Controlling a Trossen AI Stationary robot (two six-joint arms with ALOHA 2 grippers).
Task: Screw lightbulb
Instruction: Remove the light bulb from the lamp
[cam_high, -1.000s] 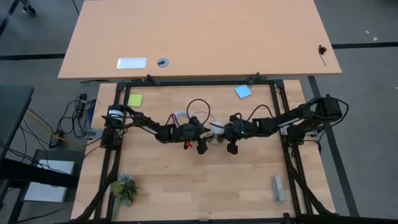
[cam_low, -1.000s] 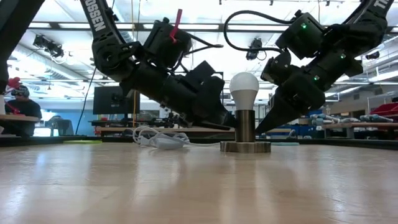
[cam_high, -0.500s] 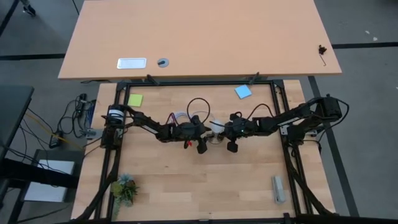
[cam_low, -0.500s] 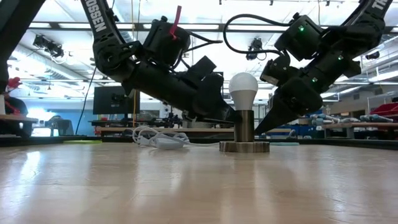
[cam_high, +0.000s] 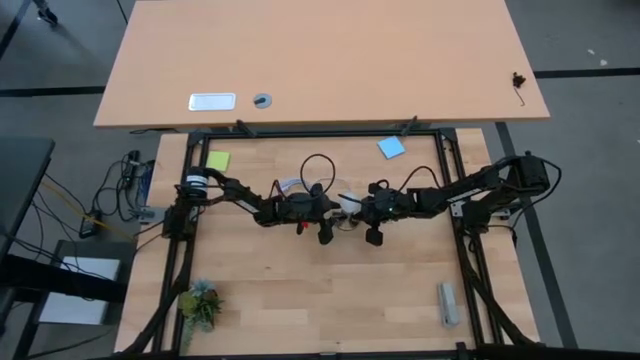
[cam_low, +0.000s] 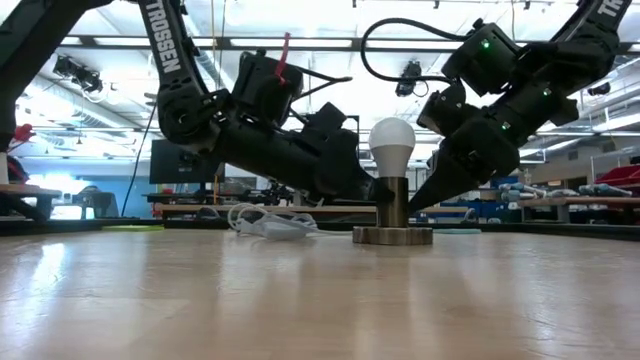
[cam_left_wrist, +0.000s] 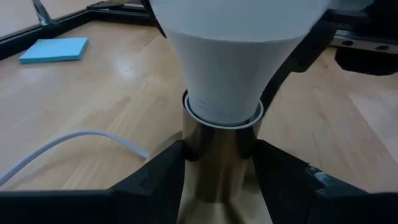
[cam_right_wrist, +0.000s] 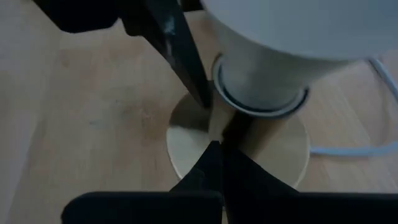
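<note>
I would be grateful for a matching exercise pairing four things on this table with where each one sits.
Things:
1. lightbulb
2. socket base
3. blue sticky note
4. artificial plant

Places:
A. corner of the table, lower left in the high view
B. upright on top of the socket
C. table's edge, upper right of centre in the high view
D. stem between the fingers of the left gripper

Pairs: 1-B, 2-D, 3-C, 4-A

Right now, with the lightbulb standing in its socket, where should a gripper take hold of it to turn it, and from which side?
Grip the lightbulb on its white rounded dome, coming from above with the fingers on opposite sides. It stands upright in the socket, so its turning axis is vertical and the dome is the widest free part. Lower down, the left gripper clamps the socket stem, and the right gripper points at its base.
</note>
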